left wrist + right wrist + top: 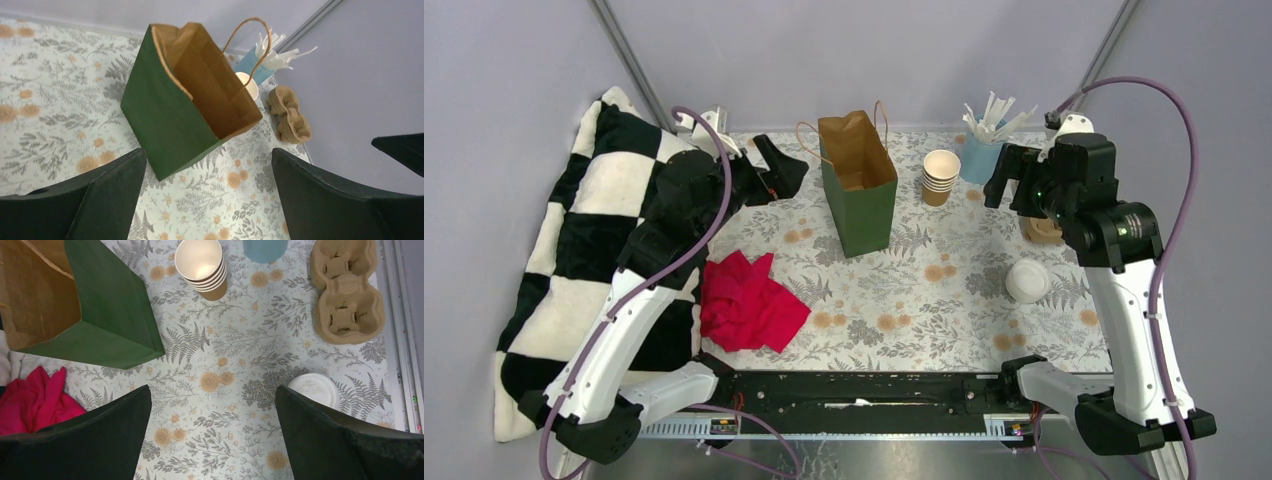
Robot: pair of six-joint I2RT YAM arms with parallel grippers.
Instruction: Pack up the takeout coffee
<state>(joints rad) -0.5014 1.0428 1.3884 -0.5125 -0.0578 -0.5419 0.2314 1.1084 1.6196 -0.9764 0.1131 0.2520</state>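
Observation:
A stack of tan paper cups, cream inside and without lids, stands right of the open green bag. It also shows in the right wrist view and behind the bag in the left wrist view. White lids lie apart on the table at the right, also in the right wrist view. My left gripper is open and empty, in the air left of the bag. My right gripper is open and empty, above the table between cups and lids.
A blue cup of white sticks stands at the back right. A brown pulp cup carrier lies near the right edge. A red cloth lies at the front left, beside a black-and-white checked blanket.

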